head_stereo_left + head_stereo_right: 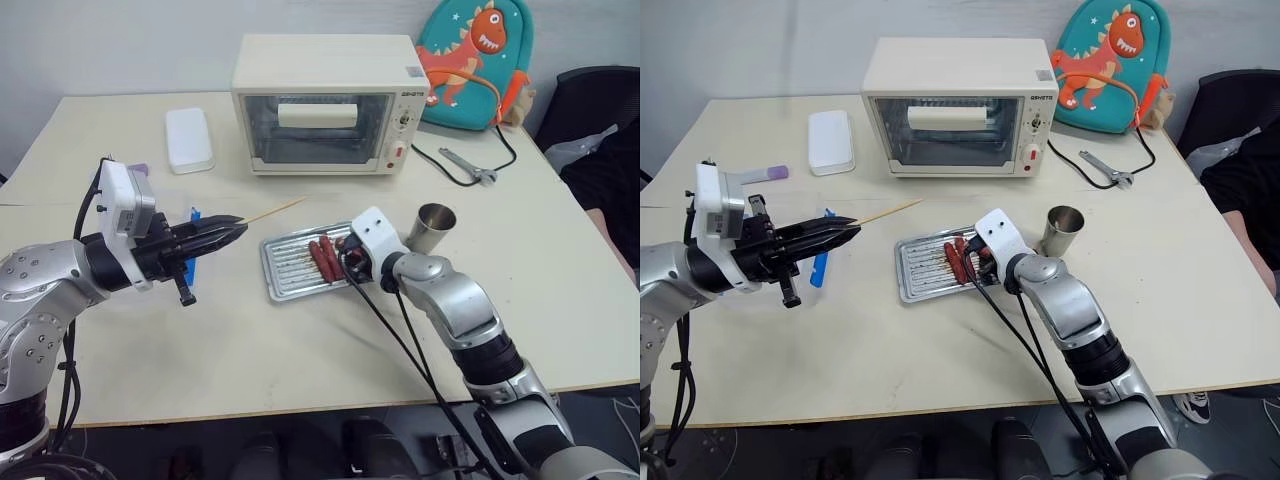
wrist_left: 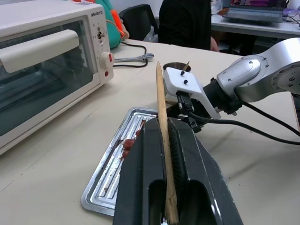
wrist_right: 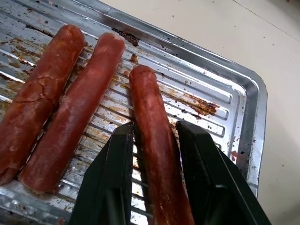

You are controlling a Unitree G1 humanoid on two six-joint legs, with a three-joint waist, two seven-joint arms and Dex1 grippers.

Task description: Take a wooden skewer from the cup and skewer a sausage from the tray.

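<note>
Three reddish-brown finger-sized sausages lie in the ribbed silvery metal tray (image 1: 285,272); the sausage (image 3: 157,145) nearest its rim sits between the right gripper (image 3: 154,140)'s part-open jaws, apparently not yet squeezed. The left gripper (image 1: 232,231)'s jaws are clamped on the thin pale wooden skewer (image 1: 275,211), tip beyond them. Next, I judge: grip, lift, then align with the point.

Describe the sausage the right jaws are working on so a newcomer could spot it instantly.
Find the cream toaster oven; in front of it lies the silvery tray. Three sausages lie side by side in it. The sausage in question is the outer one nearest the steel cup, with the right gripper's jaws on both its sides.
</note>
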